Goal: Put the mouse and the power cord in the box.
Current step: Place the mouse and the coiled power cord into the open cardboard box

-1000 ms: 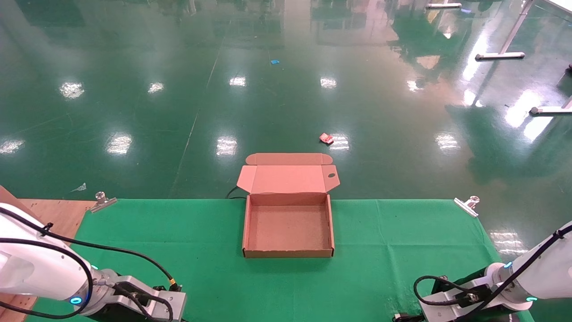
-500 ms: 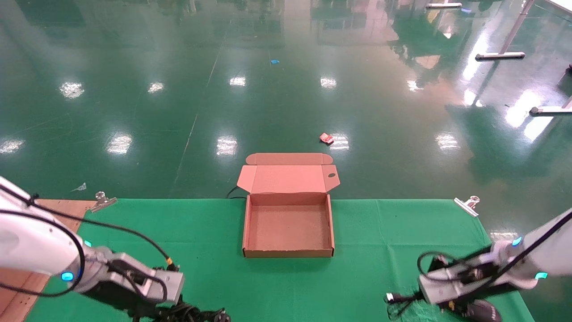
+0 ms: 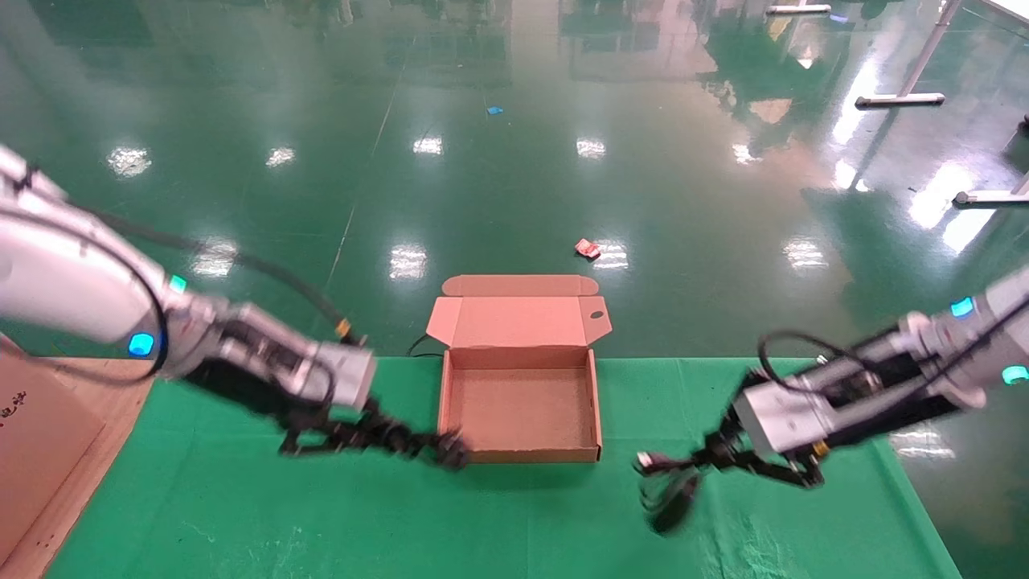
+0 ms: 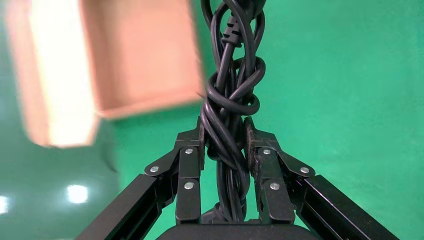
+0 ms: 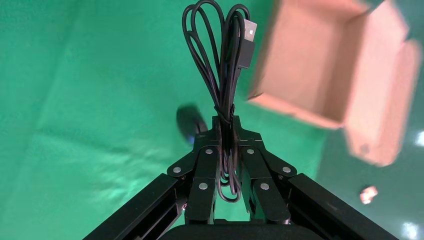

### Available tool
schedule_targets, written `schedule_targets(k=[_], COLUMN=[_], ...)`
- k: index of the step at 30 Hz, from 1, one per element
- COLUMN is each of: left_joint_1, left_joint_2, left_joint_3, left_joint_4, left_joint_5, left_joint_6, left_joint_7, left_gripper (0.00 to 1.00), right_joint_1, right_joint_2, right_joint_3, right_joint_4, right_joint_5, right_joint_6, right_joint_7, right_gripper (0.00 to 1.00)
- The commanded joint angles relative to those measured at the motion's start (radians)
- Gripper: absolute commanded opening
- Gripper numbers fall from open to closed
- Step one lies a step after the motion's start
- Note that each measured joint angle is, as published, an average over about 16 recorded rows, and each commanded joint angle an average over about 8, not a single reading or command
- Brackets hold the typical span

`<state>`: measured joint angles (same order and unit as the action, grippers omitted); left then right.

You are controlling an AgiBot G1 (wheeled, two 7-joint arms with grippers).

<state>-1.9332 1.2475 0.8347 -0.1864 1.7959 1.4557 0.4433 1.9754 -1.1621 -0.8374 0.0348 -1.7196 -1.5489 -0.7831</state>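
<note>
The box (image 3: 518, 455) lies open mid-table on the green cloth, its lid folded back and nothing inside. My left gripper (image 3: 360, 432) is shut on the power cord (image 3: 402, 442), a thick twisted black bundle whose far end hangs by the box's front left corner. The left wrist view shows the fingers (image 4: 194, 150) clamping the power cord (image 4: 231, 95), with the box (image 4: 145, 55) beyond. My right gripper (image 3: 723, 458) is shut on the mouse's coiled thin wire (image 5: 222, 75). The mouse (image 3: 671, 503) dangles below it, right of the box, and the right wrist view shows the mouse (image 5: 189, 122) beside the fingers.
The green cloth (image 3: 522, 523) covers the table. A bare wooden strip with a printed carton (image 3: 40, 434) sits at the left edge. A thin black cable (image 3: 418, 347) curls behind the box. A red scrap (image 3: 587, 248) lies on the floor beyond.
Both arms have risen from the table's near edge and swung forward and inward toward the box. The left carries the power cord; the right carries the mouse by its wire.
</note>
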Motion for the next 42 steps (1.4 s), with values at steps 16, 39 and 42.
schedule_targets(k=[16, 39, 42], left_joint_1=[-0.081, 0.051, 0.073], left_joint_2=[0.088, 0.114, 0.115], left_joint_3=[-0.021, -0.023, -0.012], left_joint_4=[-0.043, -0.070, -0.092], left_joint_5=[-0.017, -0.102, -0.118], left_joint_6=[-0.131, -0.513, -0.536], left_joint_7=[-0.010, 0.048, 0.048], left_gripper=[0.00, 0.00, 0.00], right_joint_1=[0.096, 0.028, 0.028], right_joint_2=[-0.162, -0.182, -0.181], right_joint_3=[0.014, 0.013, 0.014], right_joint_4=[-0.001, 0.053, 0.055], right_joint_5=[0.017, 0.030, 0.035], right_joint_6=[0.242, 0.447, 0.438], right_joint_7=[0.121, 0.154, 0.157], right_gripper=[0.00, 0.00, 0.00])
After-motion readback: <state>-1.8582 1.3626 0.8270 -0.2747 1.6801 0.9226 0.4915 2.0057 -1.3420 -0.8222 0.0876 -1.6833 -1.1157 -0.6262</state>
